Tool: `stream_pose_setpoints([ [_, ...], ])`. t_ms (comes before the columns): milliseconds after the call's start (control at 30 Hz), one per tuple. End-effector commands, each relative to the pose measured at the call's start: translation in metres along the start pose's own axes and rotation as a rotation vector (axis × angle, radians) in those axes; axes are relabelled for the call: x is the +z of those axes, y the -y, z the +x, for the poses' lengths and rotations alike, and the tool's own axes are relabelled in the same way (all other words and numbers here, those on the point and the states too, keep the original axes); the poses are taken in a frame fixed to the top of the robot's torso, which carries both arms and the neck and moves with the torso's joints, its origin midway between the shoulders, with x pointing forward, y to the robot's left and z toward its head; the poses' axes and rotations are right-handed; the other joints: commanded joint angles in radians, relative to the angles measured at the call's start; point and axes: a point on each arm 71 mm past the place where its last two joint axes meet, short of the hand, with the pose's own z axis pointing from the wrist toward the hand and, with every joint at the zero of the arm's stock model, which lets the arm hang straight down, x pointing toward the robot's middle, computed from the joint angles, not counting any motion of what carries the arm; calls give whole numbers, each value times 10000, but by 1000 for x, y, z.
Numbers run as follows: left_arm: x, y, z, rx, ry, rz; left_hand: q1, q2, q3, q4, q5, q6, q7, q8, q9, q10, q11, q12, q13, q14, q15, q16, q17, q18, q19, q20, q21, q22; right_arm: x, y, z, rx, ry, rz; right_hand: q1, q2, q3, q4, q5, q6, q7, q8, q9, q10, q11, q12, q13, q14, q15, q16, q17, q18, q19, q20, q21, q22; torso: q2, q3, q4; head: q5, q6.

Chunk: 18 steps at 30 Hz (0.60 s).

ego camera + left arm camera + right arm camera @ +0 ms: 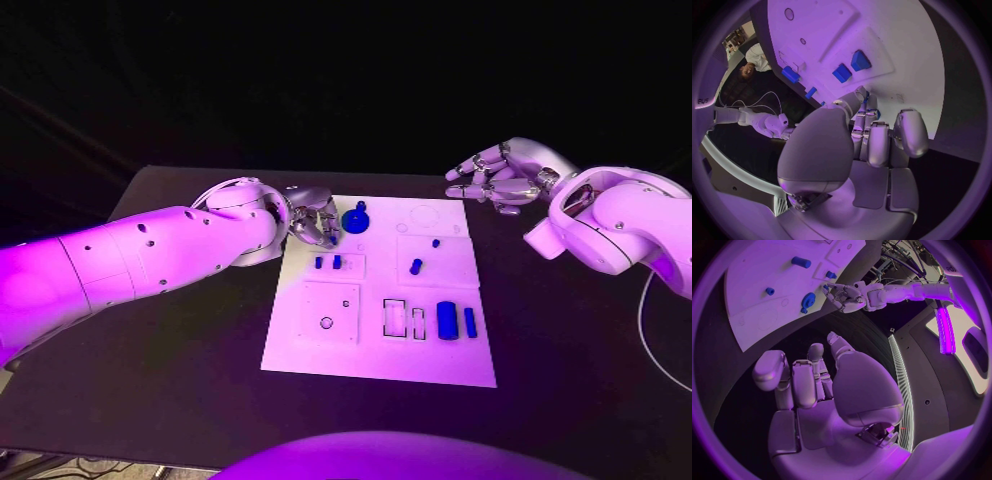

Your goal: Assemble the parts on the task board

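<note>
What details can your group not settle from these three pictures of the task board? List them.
- Head view: whether the left hand touches the small blue part beside the round one; its fingers overlap that small part.
- Left wrist view: that hand's fingertips cover the contact.
- Head view: small outlines on the task board are too small to identify.

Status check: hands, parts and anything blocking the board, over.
Left hand at board's far edge, fingers at small blue part beside the round one, hold unclear. Right hand empty, off the board. Nothing blocking.

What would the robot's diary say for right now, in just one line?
left hand: fingers at small blue part beside the round one, hold unclear | right hand: off task board, holds nothing | other blue parts: on board
</note>
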Motion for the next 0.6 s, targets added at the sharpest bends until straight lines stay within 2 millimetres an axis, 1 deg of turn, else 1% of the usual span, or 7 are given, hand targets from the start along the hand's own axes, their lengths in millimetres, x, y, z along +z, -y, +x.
stream_pose_setpoints([
  [33,1,2,3,74,-287,49,-103,1,29,-20,42,72,19,-60,-6,73,-26,-71,4,287,12,-43,-25,-135,27,-18,-48,-12,0,-1,1,-74,-97,-89,24,47,15,37,46,-6,40,43,-9,48,-50,11,-10,301,-39,-49,-9,132,36,-24,-59,-15,-1,2,3,16,-11],
  [133,2,2,5,140,-396,-74,-135,-36,23,-32,40,49,30,-92,-19,67,-17,-111,3,269,19,-77,-80,-118,-7,-17,-119,-70,0,-1,1,-74,-99,-88,24,47,15,37,46,-6,40,43,-9,48,-50,11,-10,301,-39,-49,-9,132,36,-24,-59,-15,4,-2,3,12,-15],
  [300,3,0,8,255,-557,-401,-342,-162,-54,11,38,-131,106,-249,-90,-85,71,-296,-22,206,79,-179,-244,-83,-107,20,-317,-221,0,-1,1,-76,-99,-87,24,47,15,37,46,-6,40,43,-9,48,-50,11,-10,301,-39,-49,-9,132,36,-24,-59,-15,0,-1,2,16,-13],
  [600,3,-3,9,294,-535,-599,-405,-227,-55,-8,38,-387,201,-454,-192,-350,186,-514,-73,151,169,-259,-389,-53,-190,94,-483,-331,0,-1,0,-77,-89,-85,24,47,15,37,46,-6,40,43,-9,48,-50,11,-10,301,-39,-49,-9,132,36,-24,-59,-15,5,0,0,8,-17],
])
